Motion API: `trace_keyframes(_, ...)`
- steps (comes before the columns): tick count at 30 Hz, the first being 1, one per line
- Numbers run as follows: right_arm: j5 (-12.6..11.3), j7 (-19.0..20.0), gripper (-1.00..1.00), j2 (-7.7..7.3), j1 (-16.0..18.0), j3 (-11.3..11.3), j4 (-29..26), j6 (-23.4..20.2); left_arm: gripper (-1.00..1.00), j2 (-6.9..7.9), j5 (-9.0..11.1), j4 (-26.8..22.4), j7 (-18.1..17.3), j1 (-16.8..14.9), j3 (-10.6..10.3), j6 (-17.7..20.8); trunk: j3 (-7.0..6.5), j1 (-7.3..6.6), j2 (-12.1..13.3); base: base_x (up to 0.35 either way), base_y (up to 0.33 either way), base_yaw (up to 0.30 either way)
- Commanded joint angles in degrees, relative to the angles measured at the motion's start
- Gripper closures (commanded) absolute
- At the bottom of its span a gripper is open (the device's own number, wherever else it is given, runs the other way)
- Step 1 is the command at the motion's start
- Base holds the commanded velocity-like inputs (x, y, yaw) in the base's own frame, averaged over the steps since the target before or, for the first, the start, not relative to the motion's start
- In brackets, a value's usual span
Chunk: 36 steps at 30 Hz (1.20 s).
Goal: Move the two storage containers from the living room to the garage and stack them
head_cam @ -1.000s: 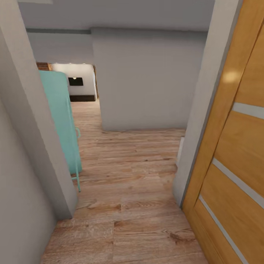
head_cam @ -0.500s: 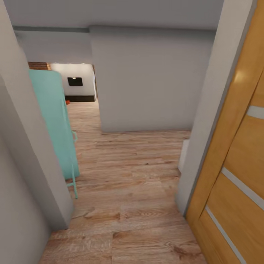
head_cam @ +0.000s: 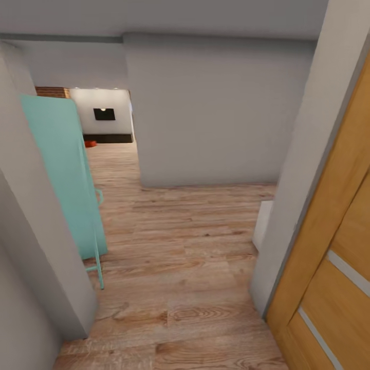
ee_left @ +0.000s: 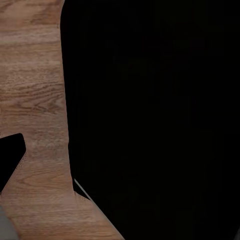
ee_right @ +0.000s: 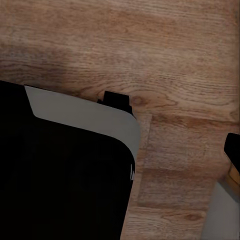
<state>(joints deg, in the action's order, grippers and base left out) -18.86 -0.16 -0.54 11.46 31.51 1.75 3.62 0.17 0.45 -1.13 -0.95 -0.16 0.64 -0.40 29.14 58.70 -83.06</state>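
Doorway transit, head view: wood-plank floor (head_cam: 185, 267) runs from the threshold down a corridor toward a lit far room at 11 o'clock. Wood-panelled door (head_cam: 329, 267), 4 o'clock, stands swung aside, leaving the passage free. Grey door frame (head_cam: 36, 241), 8 o'clock. Teal panel with thin legs (head_cam: 64, 174), 9 o'clock, stands along the corridor's left side. Grey partition wall (head_cam: 216, 113), 12 o'clock, narrows the route to its left. Storage container: small orange-red patch (head_cam: 90, 144) on the far room's floor, 11 o'clock, well apart from the robot; probably one of the two, too small to confirm. Tools: wrist views give dark robot bodywork over planks; whether either tool is open or closed, cannot tell; judged empty-handed, fetching stage.
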Motion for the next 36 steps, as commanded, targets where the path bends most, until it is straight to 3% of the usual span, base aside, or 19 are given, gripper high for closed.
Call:
trace_keyframes(1, -0.47, -0.02, -1.00, 0.03, 0.07, 0.48, 0.18, 0.33, -1.00, 0.01, 0.04, -0.01, -0.11, -0.02, 0.06, -0.04, 0.05, 0.02, -0.02, 0.266, 0.000, 0.000)
trace_keyframes(36, -0.47, -0.02, -1.00, -0.16, 0.06, 0.48, 0.18, 0.33, -1.00, 0.05, 0.08, -0.01, -0.18, -0.02, 0.06, 0.04, 0.05, 0.02, -0.02, 0.272, 0.000, 0.000)
